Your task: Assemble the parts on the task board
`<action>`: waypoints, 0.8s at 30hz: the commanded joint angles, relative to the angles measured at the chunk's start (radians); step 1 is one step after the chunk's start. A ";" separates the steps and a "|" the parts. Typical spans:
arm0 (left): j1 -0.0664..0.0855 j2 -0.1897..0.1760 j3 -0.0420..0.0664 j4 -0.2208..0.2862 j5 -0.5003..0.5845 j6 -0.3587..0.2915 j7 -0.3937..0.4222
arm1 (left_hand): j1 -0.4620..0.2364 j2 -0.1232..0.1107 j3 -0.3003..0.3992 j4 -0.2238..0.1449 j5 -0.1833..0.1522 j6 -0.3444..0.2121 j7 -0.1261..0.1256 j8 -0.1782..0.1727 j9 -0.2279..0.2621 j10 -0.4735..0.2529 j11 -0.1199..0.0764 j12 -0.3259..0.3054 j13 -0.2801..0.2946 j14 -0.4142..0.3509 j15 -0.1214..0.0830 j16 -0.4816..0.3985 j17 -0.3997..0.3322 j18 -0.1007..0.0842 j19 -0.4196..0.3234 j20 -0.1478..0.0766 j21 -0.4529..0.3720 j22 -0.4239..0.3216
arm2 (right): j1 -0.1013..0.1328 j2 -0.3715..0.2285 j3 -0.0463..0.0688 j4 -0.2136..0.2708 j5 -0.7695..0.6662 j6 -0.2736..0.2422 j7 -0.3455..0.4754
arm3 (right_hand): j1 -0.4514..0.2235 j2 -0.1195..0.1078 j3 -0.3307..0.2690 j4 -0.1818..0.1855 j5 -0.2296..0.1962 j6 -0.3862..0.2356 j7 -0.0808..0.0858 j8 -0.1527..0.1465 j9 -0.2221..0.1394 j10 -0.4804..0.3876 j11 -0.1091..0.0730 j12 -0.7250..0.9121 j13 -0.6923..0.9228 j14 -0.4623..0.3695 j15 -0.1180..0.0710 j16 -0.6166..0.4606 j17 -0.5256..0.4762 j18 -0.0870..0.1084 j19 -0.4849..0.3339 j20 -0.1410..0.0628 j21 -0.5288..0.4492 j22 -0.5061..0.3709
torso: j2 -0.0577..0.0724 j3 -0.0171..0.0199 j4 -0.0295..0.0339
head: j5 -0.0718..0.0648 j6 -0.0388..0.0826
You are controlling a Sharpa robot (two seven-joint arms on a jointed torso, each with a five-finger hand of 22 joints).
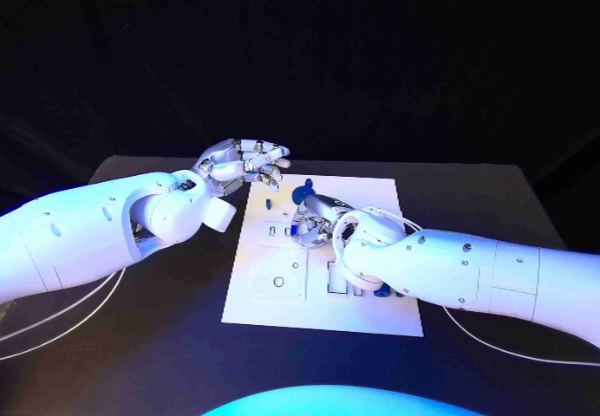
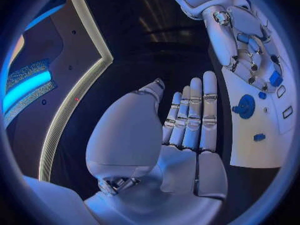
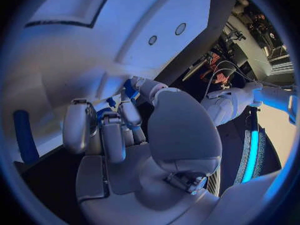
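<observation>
Board [image 1: 362,303] of flat white plate lies mid-table on the black table [image 1: 150,364]; the right arm hides its right near portion. Right hand [image 1: 317,222] rests over the board centre, fingers [image 3: 112,135] curled around small blue parts [image 3: 129,91]; whether they grip one cannot be determined. A round blue part [image 2: 245,106] stands on the board nearby. Left hand [image 1: 245,162] hovers at the board's far left corner, fingers [image 2: 194,115] straight, side by side, holding nothing.

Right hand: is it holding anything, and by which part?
The right hand pinches a small blue part at its fingertips over the task board; which end cannot be told.
</observation>
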 commanded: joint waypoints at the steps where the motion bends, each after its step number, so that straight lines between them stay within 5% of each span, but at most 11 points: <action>1: 0.000 0.001 0.001 0.002 -0.005 0.021 0.004 | 0.005 0.003 -0.006 0.002 -0.004 -0.004 0.022 -0.003 0.001 -0.003 0.000 0.007 0.001 -0.003 0.002 -0.001 0.001 0.005 -0.009 0.001 0.006 0.001 | -0.002 0.000 -0.001 -0.003 -0.011 0.019 0.004 | -0.015 -0.009 -0.006 -0.003 0.000 -0.015 0.004 -0.011 -0.005 -0.013 0.002 -0.012 -0.013 0.076 -0.002 -0.003 0.147 -0.009 -0.006 0.002 -0.007 0.007 | 0.000 0.0003 0.0001 | 0.001 0.000; 22: 0.000 0.002 0.001 0.000 -0.006 0.034 -0.001 | 0.005 0.004 -0.006 0.002 -0.004 -0.004 0.022 -0.003 0.002 -0.003 0.000 0.008 0.001 0.000 0.001 0.001 0.003 0.005 -0.008 0.001 0.010 0.004 | -0.002 -0.001 -0.001 -0.003 0.001 0.018 0.026 | -0.042 -0.038 -0.034 0.009 -0.002 -0.074 0.021 -0.040 -0.022 -0.038 0.019 -0.037 -0.044 0.072 0.012 -0.009 0.134 -0.004 -0.018 0.015 -0.032 -0.009 | 0.000 0.0001 0.0001 | -0.001 0.001; 23: 0.000 0.002 0.001 0.000 -0.006 0.034 -0.001 | 0.005 0.004 -0.006 0.002 -0.004 -0.004 0.022 -0.003 0.002 -0.003 0.000 0.008 0.001 0.000 0.001 0.001 0.003 0.005 -0.008 0.001 0.010 0.004 | -0.002 -0.002 -0.001 -0.003 0.001 0.016 0.027 | -0.042 -0.040 -0.045 0.011 -0.104 -0.078 0.021 -0.042 -0.022 -0.038 0.019 -0.036 -0.044 0.072 0.013 -0.010 0.133 -0.004 -0.018 0.017 -0.034 -0.009 | 0.000 0.0002 0.0000 | -0.001 0.000; 24: 0.000 0.002 0.001 -0.001 -0.006 0.033 -0.001 | 0.005 0.004 -0.006 0.002 -0.004 -0.004 0.022 -0.003 0.002 -0.003 0.000 0.008 0.001 0.000 0.001 0.001 0.003 0.005 -0.008 0.001 0.010 0.004 | -0.002 -0.002 -0.001 -0.002 0.002 0.012 0.029 | -0.042 -0.042 -0.049 0.012 -0.110 -0.082 0.021 -0.044 -0.024 -0.041 0.020 -0.038 -0.046 0.072 0.014 -0.010 0.132 -0.003 -0.020 0.017 -0.037 -0.011 | 0.000 0.0002 -0.0001 | -0.001 0.000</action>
